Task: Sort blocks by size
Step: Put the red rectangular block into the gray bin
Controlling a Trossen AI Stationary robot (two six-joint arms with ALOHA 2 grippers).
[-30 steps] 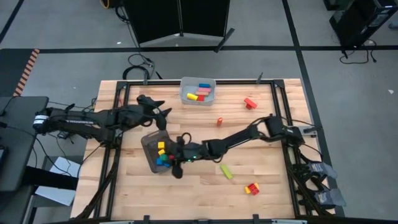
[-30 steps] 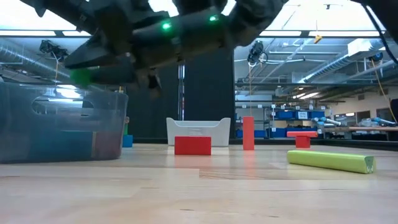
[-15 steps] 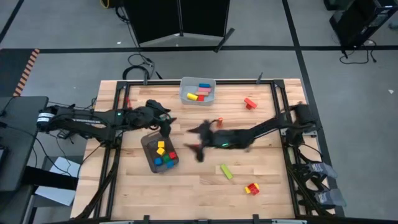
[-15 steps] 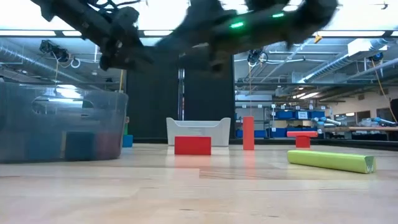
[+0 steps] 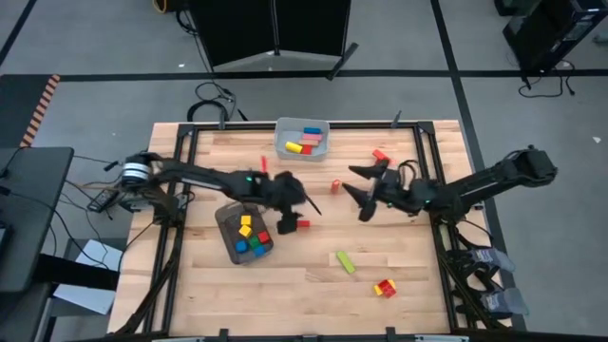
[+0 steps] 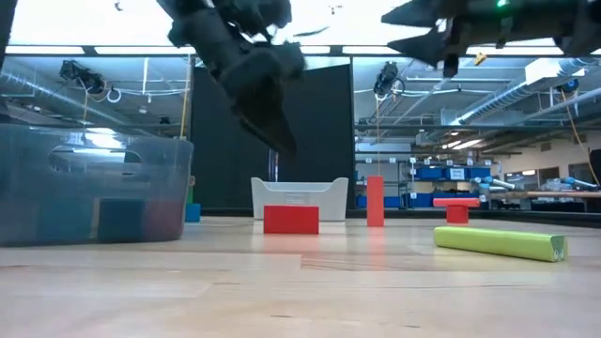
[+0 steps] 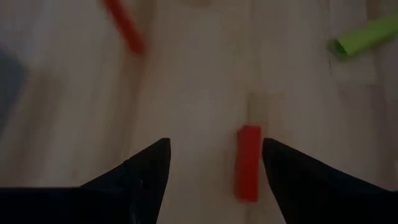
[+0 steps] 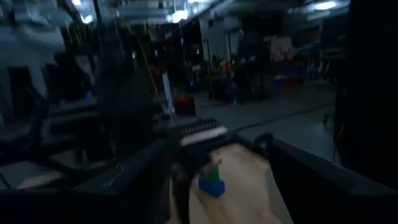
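My left gripper (image 5: 296, 215) hangs open, slanting down over a small red block (image 5: 302, 225) that lies flat mid-table. In the left wrist view the block (image 7: 249, 163) lies between the fingertips of the gripper (image 7: 215, 144), nearer one of them, with no touch showing. My right gripper (image 5: 353, 186) is open and empty, held high right of centre and pointing toward the table's left. A dark tray (image 5: 228, 239) holds several small coloured blocks. A light bin (image 5: 281, 141) at the far edge holds longer ones.
Loose on the table lie a green bar (image 5: 346, 261), a red and yellow block (image 5: 385, 288) near the front right, a red piece (image 5: 382, 157) at the far right and a small upright red block (image 5: 335, 184). Bare wood lies along the near edge.
My right gripper has drawn back from above the tray toward the table's right edge and risen. My left gripper has swung from beside the tray's far side toward the table's middle and come down over the red block, tipping its fingers downward.
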